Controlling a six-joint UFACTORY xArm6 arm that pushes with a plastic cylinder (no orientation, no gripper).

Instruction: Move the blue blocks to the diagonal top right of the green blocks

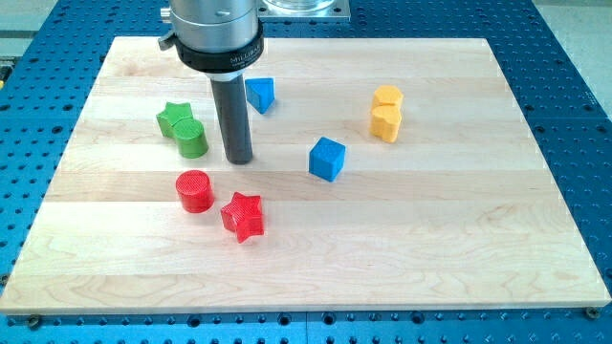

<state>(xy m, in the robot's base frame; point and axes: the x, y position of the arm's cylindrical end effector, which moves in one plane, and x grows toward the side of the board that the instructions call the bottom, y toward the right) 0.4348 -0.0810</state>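
Observation:
A green star and a green cylinder sit touching at the board's left. A blue block with a pointed shape lies up and to the right of them. A blue cube lies near the board's middle. My tip rests on the board just right of the green cylinder, below and left of the pointed blue block, and well left of the blue cube. It touches no block.
A red cylinder and a red star lie below my tip. Two yellow blocks sit together at the right. The wooden board lies on a blue perforated table.

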